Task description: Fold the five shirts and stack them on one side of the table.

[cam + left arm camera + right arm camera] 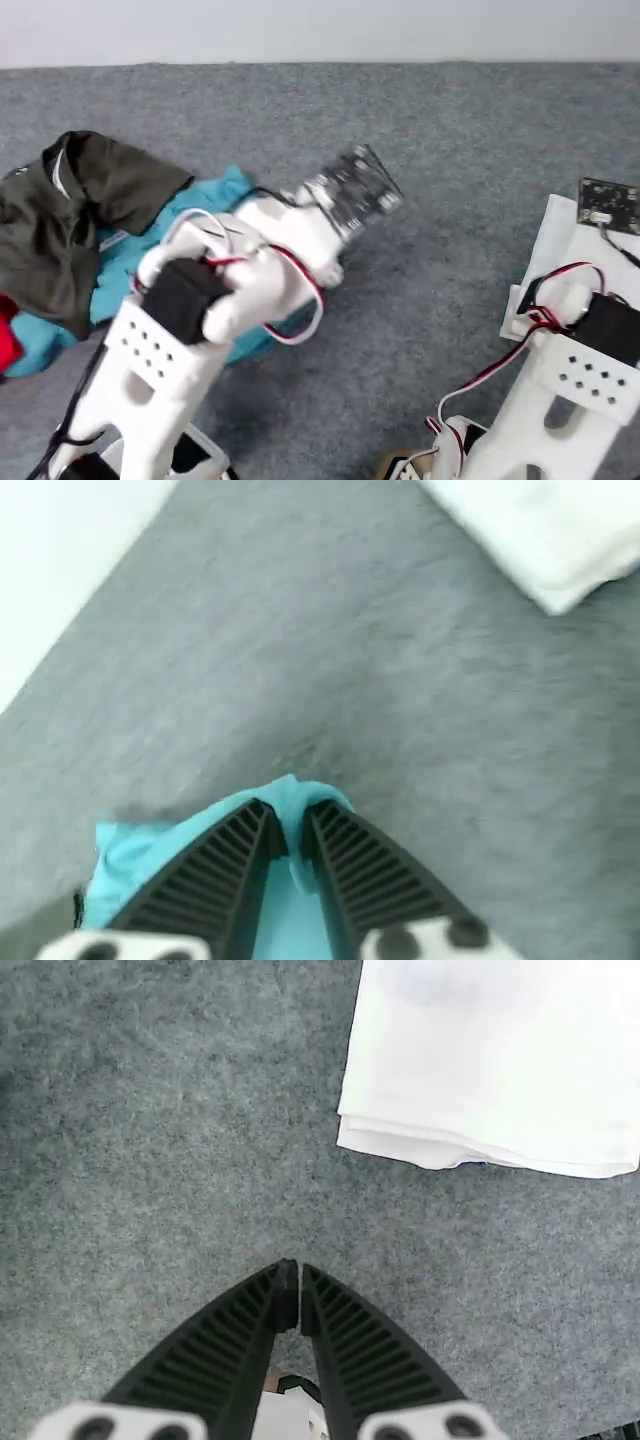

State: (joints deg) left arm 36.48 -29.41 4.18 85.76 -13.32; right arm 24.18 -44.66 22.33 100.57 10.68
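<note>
One shirt looks done: the white shirt [490, 1070] lies folded on the grey table [450, 150] at the right side, just beside the right arm. Three others sit in a heap at the left: teal shirt [115, 265], dark olive shirt [60, 210] partly on top of it, red shirt [6, 335] at the edge. We can't spot a fifth.

Left gripper [290, 825] is pinched on an edge of the teal shirt, with a small fold of cloth showing between the tips. Right gripper [299, 1275] is closed with nothing in it, hanging over bare table near the white shirt's corner.

We judge the step as pulling the teal shirt out of the heap to spread it flat. To do it well, we drag low and slow toward the open middle so the olive one slides off instead of riding along. The bite is thin, so we watch for slip. Once it's clear, we bring the right gripper in on a second edge and tension the cloth before any fold.
</note>
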